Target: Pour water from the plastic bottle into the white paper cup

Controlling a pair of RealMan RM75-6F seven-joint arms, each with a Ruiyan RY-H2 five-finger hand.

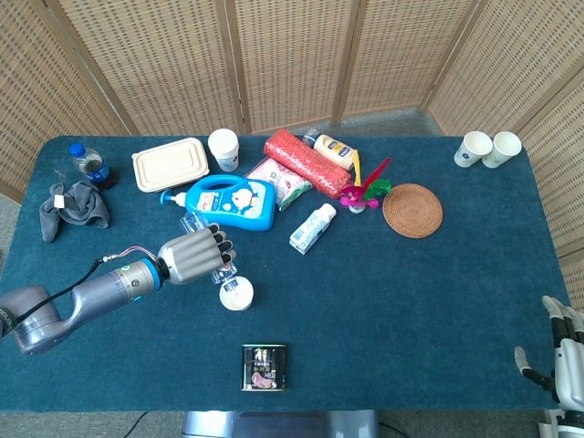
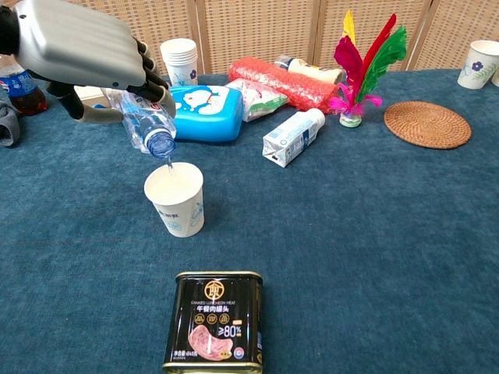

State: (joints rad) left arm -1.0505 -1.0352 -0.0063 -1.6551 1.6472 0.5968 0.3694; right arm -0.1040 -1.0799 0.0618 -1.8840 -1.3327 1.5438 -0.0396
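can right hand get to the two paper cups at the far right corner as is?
Probably yes. The right hand is idle at the near right edge, and the table between it and the two paper cups is bare; whether the arm extends that far is unclear.

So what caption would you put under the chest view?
Left hand tips the bottle mouth-down over the cup, beside a tin.

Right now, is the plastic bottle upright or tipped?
Tipped. The left hand holds the plastic bottle mouth-down over the white paper cup.
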